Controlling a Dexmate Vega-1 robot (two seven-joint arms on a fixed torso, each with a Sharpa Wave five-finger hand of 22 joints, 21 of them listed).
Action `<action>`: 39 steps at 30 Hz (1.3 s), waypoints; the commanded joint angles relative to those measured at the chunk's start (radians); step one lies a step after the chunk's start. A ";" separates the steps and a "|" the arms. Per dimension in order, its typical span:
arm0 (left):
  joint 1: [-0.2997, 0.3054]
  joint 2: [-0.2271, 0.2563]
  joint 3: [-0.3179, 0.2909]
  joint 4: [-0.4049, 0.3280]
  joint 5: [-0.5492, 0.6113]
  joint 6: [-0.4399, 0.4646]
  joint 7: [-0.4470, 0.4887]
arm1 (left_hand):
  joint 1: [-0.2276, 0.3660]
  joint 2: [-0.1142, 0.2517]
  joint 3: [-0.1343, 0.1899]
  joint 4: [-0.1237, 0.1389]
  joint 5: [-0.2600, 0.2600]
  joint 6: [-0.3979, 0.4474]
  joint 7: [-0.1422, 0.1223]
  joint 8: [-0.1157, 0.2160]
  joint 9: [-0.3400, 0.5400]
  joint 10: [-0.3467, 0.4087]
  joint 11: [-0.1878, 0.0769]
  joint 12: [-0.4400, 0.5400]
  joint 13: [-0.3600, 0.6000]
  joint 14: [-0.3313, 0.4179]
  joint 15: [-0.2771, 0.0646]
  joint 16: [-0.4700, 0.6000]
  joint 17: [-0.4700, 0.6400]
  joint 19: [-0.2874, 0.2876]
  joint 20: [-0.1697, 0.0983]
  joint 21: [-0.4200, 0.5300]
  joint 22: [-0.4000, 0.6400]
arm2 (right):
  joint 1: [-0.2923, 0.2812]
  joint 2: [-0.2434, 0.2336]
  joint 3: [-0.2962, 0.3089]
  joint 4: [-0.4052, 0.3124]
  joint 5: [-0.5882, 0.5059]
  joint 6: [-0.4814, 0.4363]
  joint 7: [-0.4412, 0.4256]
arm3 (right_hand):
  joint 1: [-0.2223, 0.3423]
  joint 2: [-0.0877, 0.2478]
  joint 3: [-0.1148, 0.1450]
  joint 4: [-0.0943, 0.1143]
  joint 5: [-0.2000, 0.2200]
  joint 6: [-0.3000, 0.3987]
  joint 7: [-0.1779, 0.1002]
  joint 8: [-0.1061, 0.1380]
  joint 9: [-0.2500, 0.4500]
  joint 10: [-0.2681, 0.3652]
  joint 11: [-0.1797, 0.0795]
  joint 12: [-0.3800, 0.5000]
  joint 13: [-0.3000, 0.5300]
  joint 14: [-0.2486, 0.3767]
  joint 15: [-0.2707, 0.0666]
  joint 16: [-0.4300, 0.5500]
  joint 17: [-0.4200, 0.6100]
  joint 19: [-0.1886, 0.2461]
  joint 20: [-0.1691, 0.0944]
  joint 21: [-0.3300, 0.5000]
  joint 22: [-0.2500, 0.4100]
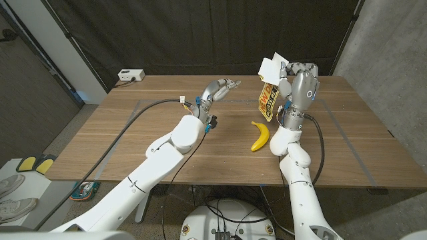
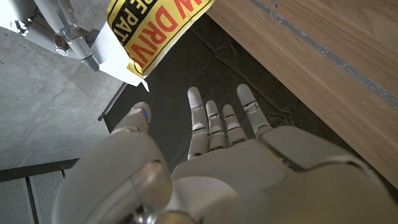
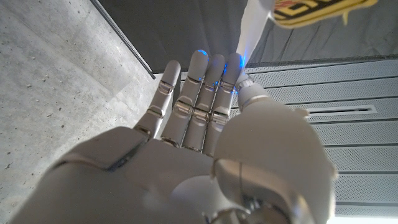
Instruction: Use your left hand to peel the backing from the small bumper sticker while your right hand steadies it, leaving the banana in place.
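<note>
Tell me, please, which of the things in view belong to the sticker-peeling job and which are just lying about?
Belonging to the job:
- bumper sticker, held up by the right robot hand
- left robot hand, open beside it
- banana, to be left where it lies

Just lying about:
- white box at the table's far corner

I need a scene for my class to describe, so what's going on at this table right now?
The robot's right hand holds a yellow bumper sticker up above the wooden table, with a white flap of backing lifted at its top. The left hand hovers nearby, fingers apart, holding nothing. A banana lies on the table below the sticker.
</note>
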 commanded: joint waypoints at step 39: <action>-0.229 -0.144 0.042 0.192 -0.154 -0.004 -0.225 | 0.242 0.100 0.027 -0.165 0.023 0.359 -0.095 -0.091 -0.269 0.124 -0.085 -0.024 -0.083 0.037 -0.005 0.055 -0.103 -0.047 0.011 -0.047 0.000 | -0.034 -0.029 -0.010 -0.021 -0.056 0.099 -0.001 | -0.031 -0.028 0.060 0.004 0.035 -0.001 -0.017 0.025 0.003 0.008 -0.015 -0.009 0.015 -0.013 -0.106 0.022 -0.001 0.004 -0.011 -0.002 0.003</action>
